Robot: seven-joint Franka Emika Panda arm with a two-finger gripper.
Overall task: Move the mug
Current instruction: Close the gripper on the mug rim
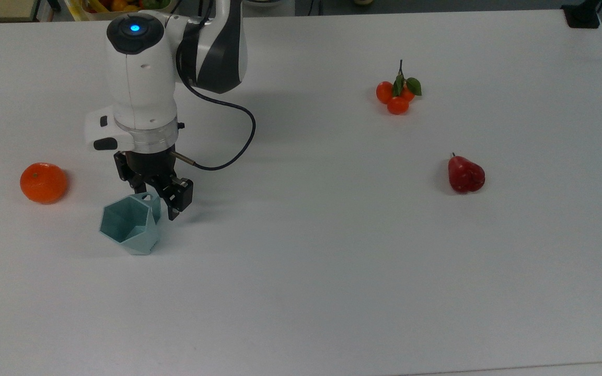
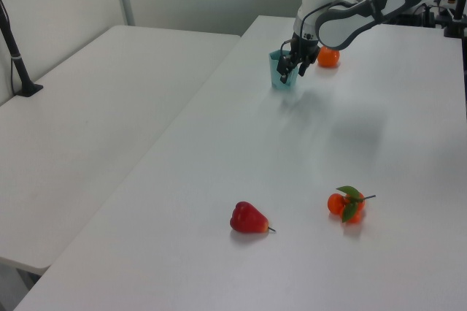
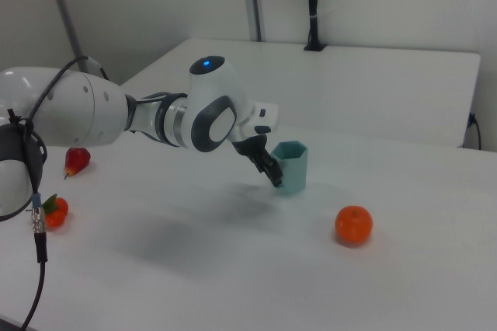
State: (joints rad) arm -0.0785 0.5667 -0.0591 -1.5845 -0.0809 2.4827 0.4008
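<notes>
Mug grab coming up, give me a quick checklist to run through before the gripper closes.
1. Mug upright on the table: ok.
2. Gripper open: ok.
3. Gripper at the mug's handle side, by the rim: ok.
4. One finger inside the rim and one outside: cannot tell.
5. Orange apart from the mug, not in the gripper's way: ok.
6. Pear and tangerines far off toward the top view's right: ok.
</notes>
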